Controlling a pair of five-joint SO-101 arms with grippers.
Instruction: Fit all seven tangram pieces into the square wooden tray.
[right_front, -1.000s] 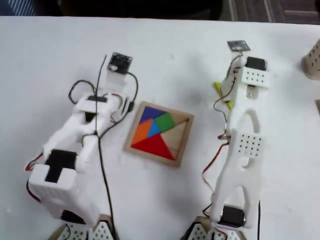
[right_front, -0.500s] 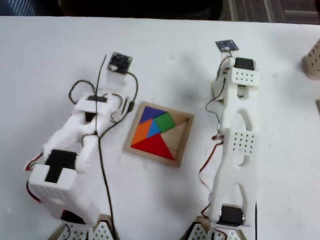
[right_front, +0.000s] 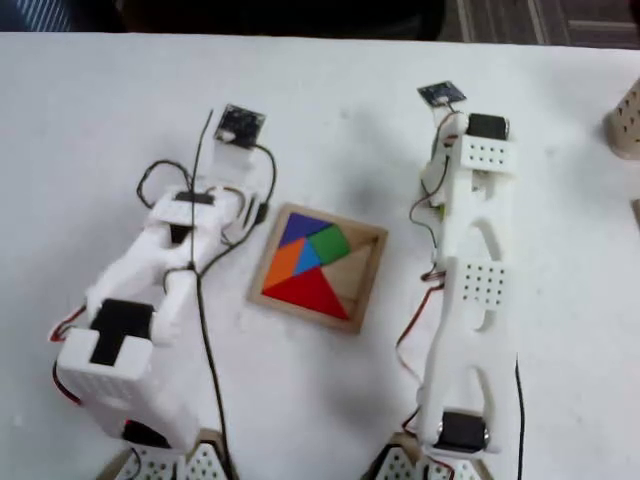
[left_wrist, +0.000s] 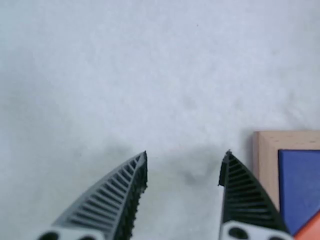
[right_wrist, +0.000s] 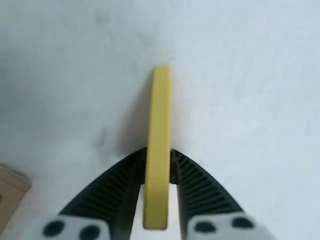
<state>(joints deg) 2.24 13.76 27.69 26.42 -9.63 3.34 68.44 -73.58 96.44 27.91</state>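
Our right tool (right_wrist: 159, 153) is pressed onto the yellow piece (right_wrist: 161, 100), pinching it on edge, so that the thin side faces the wrist camera and the piece sticks out past the fingertips. Below it lies bare bench (right_wrist: 240, 75); we cannot tell whether the piece touches the surface. A corner of the tray (right_wrist: 11, 189) shows well apart from the piece.

Our left tool (left_wrist: 186, 155) is spread, with nothing between its ribbed fingers (left_wrist: 122, 192). It hangs over the white bench just beside the left corner of the tray (left_wrist: 264, 150) — one fingertip is close to the wooden rim, though we cannot say that it touches. Inside that corner we see the blue piece (left_wrist: 300, 182) and an edge of the orange piece (left_wrist: 313, 230).

From above, the tray (right_front: 372, 272) sits turned at an angle between the two arms. The blue piece (right_front: 297, 229) lies in it at the far left, the green piece (right_front: 331, 243) to its right, the orange piece (right_front: 283, 263) on the left and the red piece (right_front: 311, 291) along the near side. The right part is pale wood — whether that is a piece or bare floor we cannot tell. The left arm (right_front: 140, 300) stands to the left of the tray, and the right arm (right_front: 470, 290) stretches towards the far side on the right.
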